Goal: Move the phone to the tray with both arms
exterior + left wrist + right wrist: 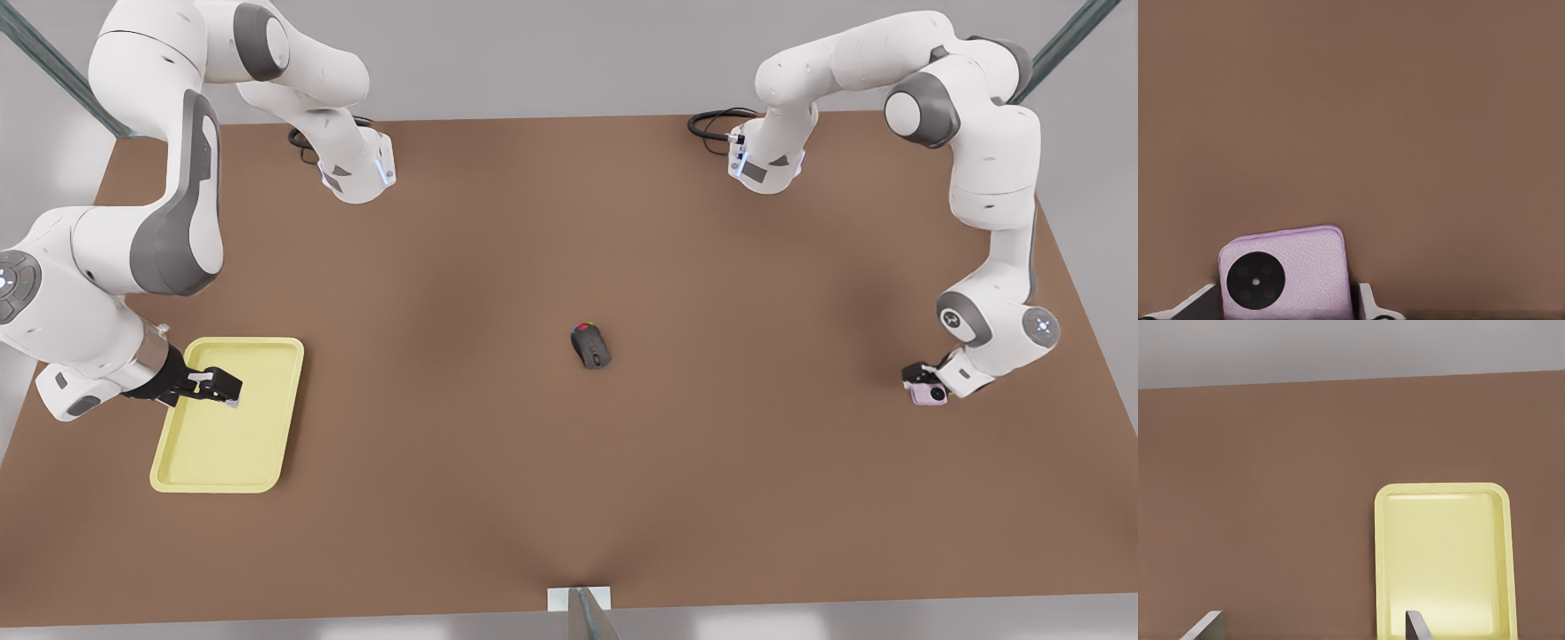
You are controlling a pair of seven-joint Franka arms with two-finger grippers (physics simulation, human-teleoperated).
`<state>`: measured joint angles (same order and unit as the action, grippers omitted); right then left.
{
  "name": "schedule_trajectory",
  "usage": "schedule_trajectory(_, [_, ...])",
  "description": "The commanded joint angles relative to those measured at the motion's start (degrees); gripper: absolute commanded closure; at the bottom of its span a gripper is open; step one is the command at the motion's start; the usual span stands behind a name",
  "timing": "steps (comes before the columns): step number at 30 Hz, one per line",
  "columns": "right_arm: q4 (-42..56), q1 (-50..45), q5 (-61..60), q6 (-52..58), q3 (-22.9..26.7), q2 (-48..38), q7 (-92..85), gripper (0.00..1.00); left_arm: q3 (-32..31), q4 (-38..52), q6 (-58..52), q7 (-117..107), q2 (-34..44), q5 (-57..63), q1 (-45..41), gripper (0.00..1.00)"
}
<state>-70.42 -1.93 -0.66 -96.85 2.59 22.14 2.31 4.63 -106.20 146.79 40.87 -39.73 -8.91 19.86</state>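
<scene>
The left gripper (pixel 920 380), at the front view's right, is clamped on the phone (pixel 1286 273). The right gripper (pixel 233 389) hangs spread and empty above the tray (pixel 267 444), far left.

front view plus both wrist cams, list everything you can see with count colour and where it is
phone: one, pale pink, at the front view's right side of the table, between the left hand's fingers
tray: one, pale yellow, at the front view's left side of the table, nothing lying in it
mouse: one, dark grey, near the table's middle, untouched
table: one, brown, under everything
cables: two black loops, at the table's far edge by the arm bases
left hand: black, shut on the phone at the front view's right
right hand: black, open, over the tray
</scene>
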Motion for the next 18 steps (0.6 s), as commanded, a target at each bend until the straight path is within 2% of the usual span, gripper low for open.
schedule_trajectory(1, [0.0,0.0,0.0,0.0,0.0,-0.1,0.0,0.00,0.0,-0.3,0.1,-2.3,0.2,0.0,0.0,0.07])
schedule_trajectory(9, [0.0,0.0,0.0,0.0,0.0,-0.1,0.0,0.00,0.1,-0.4,-0.5,-2.4,1.1,0.1,-0.1,0.07])
schedule_trajectory(13, [0.1,0.0,0.0,0.0,0.0,-0.1,0.0,0.00,0.1,-0.4,-0.5,-2.3,1.1,0.1,-0.2,0.17])
schedule_trajectory(18, [0.0,0.0,0.0,0.0,0.0,-0.1,0.0,0.00,0.1,-0.4,-0.5,-2.2,1.1,0.1,-0.3,0.19])
